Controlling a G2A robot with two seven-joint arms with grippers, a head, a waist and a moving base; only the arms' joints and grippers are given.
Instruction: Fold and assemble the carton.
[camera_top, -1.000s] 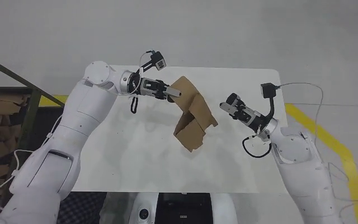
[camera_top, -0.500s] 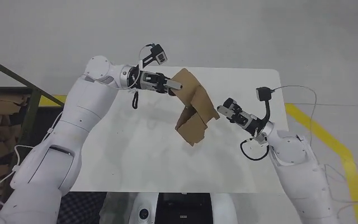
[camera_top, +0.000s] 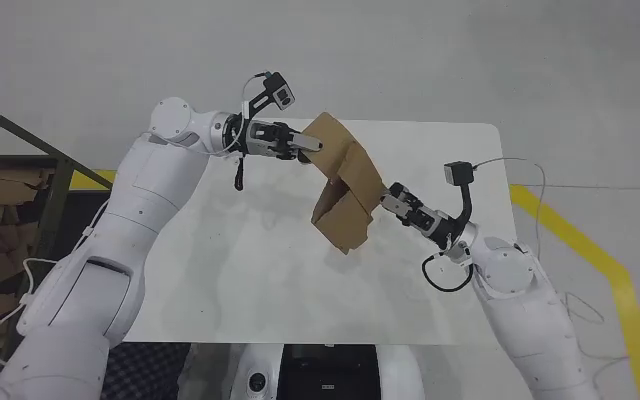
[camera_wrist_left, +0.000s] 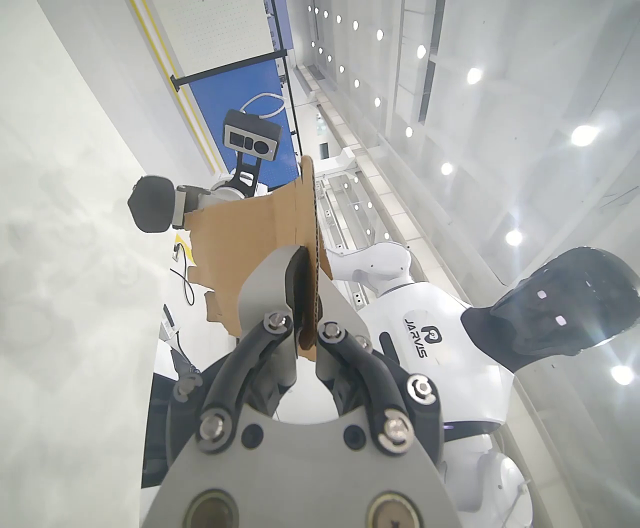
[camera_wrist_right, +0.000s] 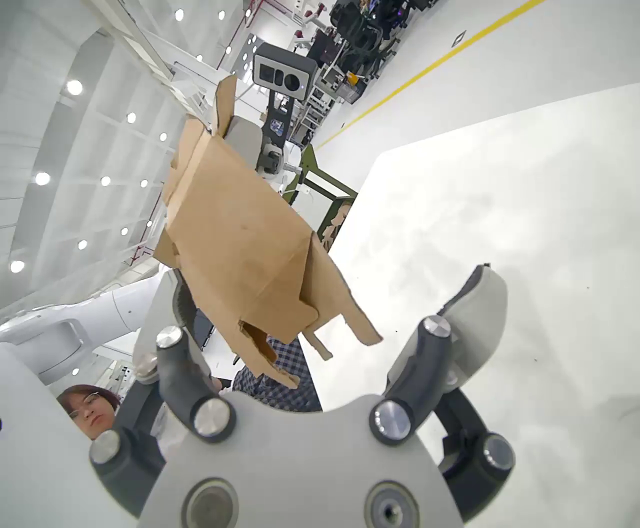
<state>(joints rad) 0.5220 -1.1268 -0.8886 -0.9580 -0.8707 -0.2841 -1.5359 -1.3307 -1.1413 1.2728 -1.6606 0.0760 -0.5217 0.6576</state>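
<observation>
A brown cardboard carton (camera_top: 345, 190), half-folded with loose flaps, hangs tilted above the middle of the white table (camera_top: 230, 280). My left gripper (camera_top: 311, 146) is shut on the carton's upper back flap; in the left wrist view the fingers (camera_wrist_left: 280, 280) clamp the corrugated edge of the carton (camera_wrist_left: 240, 240). My right gripper (camera_top: 386, 197) sits open at the carton's right side. In the right wrist view the carton (camera_wrist_right: 235, 235) hangs just ahead of the right gripper (camera_wrist_right: 327, 295), with its lower flaps between the spread fingers and no touch visible.
The table's front and left parts are bare. Its right edge runs near a yellow floor line (camera_top: 570, 240). A dark metal frame (camera_top: 40, 150) stands off the table's left side.
My right gripper has moved left, from clear of the carton to right beside it. My left gripper has risen slightly, carton still held.
</observation>
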